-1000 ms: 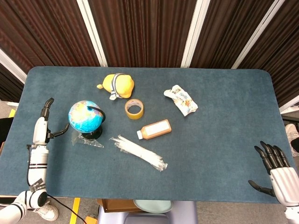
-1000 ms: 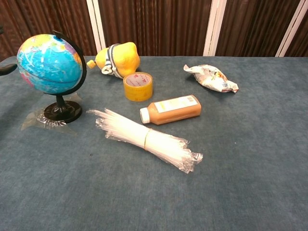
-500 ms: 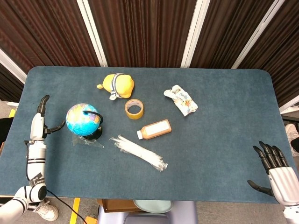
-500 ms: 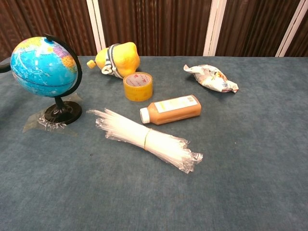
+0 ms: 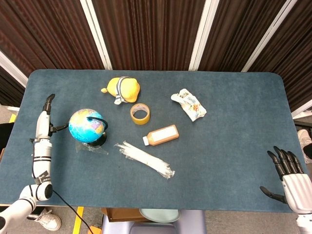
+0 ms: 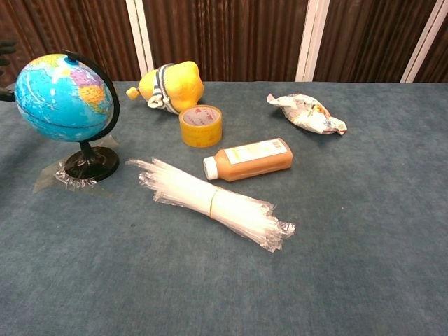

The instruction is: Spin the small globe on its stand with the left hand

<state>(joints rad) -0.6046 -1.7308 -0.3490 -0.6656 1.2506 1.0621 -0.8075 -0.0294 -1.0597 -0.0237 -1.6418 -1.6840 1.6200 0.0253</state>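
Blue globe [image 5: 86, 125] stands near the table's left edge, on crinkled plastic [image 6: 61, 175]. The left hand [image 5: 46, 117], fingers extended and holding nothing, hovers just beside it. A hard swipe could tip the light stand [image 6: 89, 165].

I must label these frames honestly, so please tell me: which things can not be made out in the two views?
- Left robot hand: head view shows it edge-on, so contact with the blue globe on its black stand is unclear; chest view's left edge cuts it off.
- Print on the orange plastic bottle with white cap: too small in both views.
- Globe's stand base: crinkled clear wrap partly hides it in chest view.
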